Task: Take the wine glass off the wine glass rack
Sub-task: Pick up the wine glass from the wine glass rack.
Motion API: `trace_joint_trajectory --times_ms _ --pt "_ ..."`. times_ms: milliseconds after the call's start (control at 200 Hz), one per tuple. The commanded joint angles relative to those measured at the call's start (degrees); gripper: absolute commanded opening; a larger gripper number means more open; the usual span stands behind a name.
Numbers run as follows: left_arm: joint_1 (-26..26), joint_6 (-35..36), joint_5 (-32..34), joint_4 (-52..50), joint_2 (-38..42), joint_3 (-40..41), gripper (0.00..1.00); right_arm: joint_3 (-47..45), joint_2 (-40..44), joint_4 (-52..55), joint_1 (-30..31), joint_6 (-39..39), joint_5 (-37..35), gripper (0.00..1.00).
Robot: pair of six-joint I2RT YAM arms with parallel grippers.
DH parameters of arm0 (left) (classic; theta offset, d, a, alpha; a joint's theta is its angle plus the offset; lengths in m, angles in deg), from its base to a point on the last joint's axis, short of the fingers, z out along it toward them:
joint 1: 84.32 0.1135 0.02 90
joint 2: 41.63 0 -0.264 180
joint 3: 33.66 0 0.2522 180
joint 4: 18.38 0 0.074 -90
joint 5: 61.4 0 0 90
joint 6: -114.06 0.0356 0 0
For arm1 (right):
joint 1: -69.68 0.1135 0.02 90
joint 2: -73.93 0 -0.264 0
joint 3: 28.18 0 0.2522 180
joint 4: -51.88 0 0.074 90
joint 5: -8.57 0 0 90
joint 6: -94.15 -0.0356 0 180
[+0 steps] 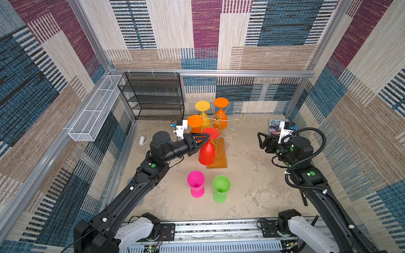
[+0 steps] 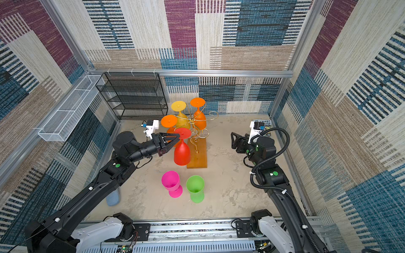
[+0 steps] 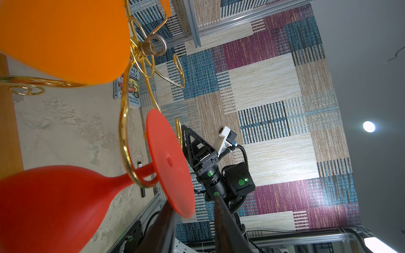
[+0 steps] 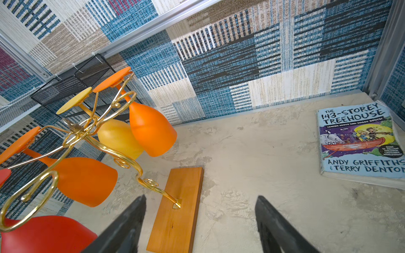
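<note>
Centre-frame in both top views, L gripper (image 1: 206, 138) reaches in from the left w/ its tips one above & one below the foot disc of the red wine glass (image 1: 207, 153), right by the stem. Left wrist view: jaws part-way apart, rim of the red foot in the gap betw. them. Can't tell if they've got a bite yet.

Glass hangs bowl-down, stem threaded thru a gold loop of the wine glass rack (image 1: 221, 156), bowl tilted toward lower frame beside the wooden base. Nearest orange glass (image 1: 195, 121) hangs just beside it. A yellow glass (image 1: 202, 106) & another orange hang further up-frame. Pink glass (image 1: 196, 184) & green glass (image 1: 221, 188) stand upright, lower centre. R gripper (image 1: 260, 140), right of frame, jaws wide, empty, well apart from the rack.

Step, I'd say: securing the grasp. Next: firm pinch, then slide the foot out along the wire to its open end w/o dragging the rack or knocking the orange neighbour.
</note>
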Motion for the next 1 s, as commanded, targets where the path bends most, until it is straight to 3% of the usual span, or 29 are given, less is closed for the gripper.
trace_joint_trajectory --times_ms 0,245,781,997 --pt "0.0 1.2 0.3 -1.4 0.3 -0.7 0.3 -0.2 0.2 -1.9 0.0 0.5 -0.3 0.79" --pt "0.3 1.2 0.5 -3.1 0.3 -0.7 0.26 -0.7 0.3 -2.2 -0.1 0.5 -0.1 0.79" --pt "1.1 1.4 0.4 -6.0 -0.2 -2.0 0.05 -1.7 0.6 -2.7 -0.4 0.4 0.0 0.79" --pt "1.2 0.6 0.4 -5.8 0.1 -2.0 0.02 -1.9 0.4 -3.0 -0.5 0.2 0.4 0.8"
